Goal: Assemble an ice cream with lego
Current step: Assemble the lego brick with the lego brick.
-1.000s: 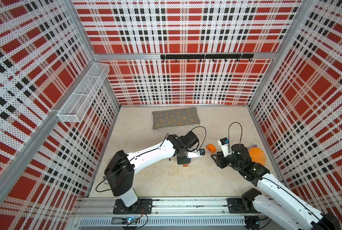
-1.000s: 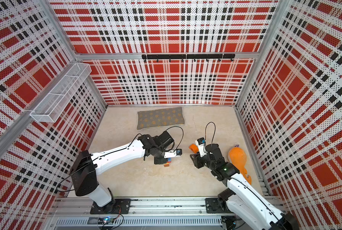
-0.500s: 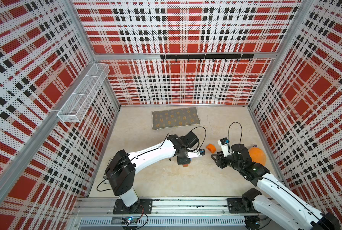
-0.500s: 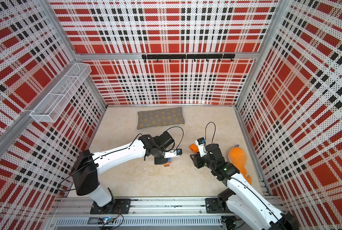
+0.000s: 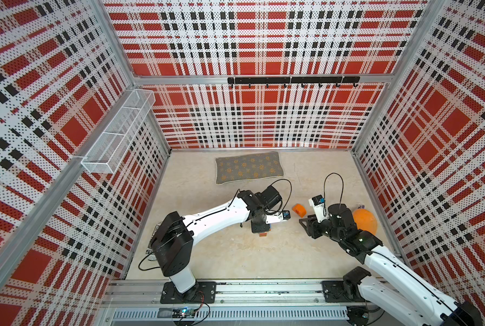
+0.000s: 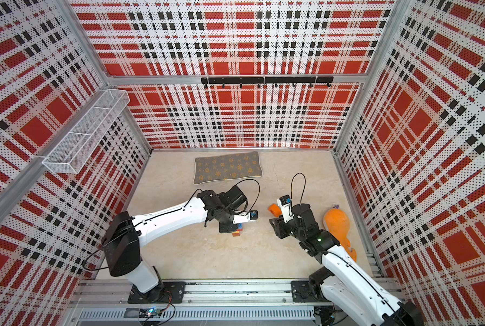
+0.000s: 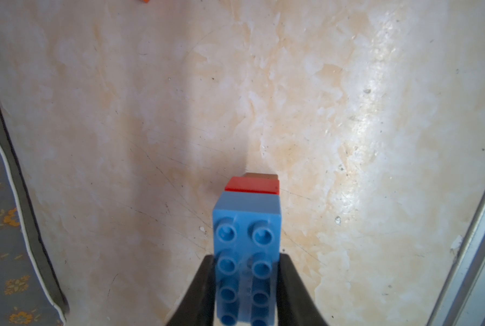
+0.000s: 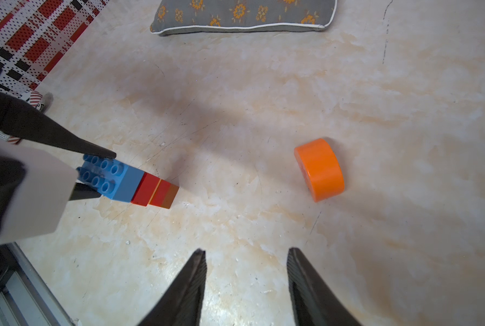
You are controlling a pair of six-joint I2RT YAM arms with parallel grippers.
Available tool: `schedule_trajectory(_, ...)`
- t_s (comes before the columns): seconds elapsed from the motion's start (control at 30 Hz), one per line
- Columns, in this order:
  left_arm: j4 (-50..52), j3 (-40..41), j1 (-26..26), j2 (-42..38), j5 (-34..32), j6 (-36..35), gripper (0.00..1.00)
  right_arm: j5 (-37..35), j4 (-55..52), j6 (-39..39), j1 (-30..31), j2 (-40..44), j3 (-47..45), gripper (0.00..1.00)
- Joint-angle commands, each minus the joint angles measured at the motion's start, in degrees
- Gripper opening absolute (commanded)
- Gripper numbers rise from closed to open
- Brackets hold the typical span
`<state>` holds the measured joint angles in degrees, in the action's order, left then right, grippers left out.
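Note:
My left gripper (image 7: 246, 256) is shut on the blue brick (image 7: 247, 254) at the top of a partial ice cream stack (image 8: 128, 183). Under the blue brick come red, a thin yellow line, red and brown. The stack's studs face up and its brown end is down at the floor; in both top views only its lower bricks (image 5: 263, 234) (image 6: 236, 232) peek out below the gripper. An orange half-round dome (image 8: 320, 169) (image 5: 299, 210) lies loose on the floor to the right. My right gripper (image 8: 245, 251) (image 5: 303, 221) hangs open and empty just in front of the dome, not touching it.
A big plain orange round object (image 5: 365, 221) (image 6: 336, 223) lies by the right wall behind my right arm. A grey flowered cushion (image 5: 248, 167) lies at the back. A wire basket (image 5: 120, 132) hangs on the left wall, and a hook rail (image 5: 292, 80) on the back wall.

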<state>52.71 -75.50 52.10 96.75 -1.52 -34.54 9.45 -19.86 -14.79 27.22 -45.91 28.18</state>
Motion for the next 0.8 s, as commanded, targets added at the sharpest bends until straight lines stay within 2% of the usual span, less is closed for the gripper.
schedule_trajectory(0.0,0.55,0.01,-0.35,2.03,1.33,-0.21,0.03,0.48,1.14,0.28,-0.5,-0.01,-0.83,0.51)
schedule_trajectory(0.77,0.55,2.47,0.11,6.24,4.15,-0.19,0.03,0.83,1.31,0.11,-0.5,0.16,-0.97,0.51)
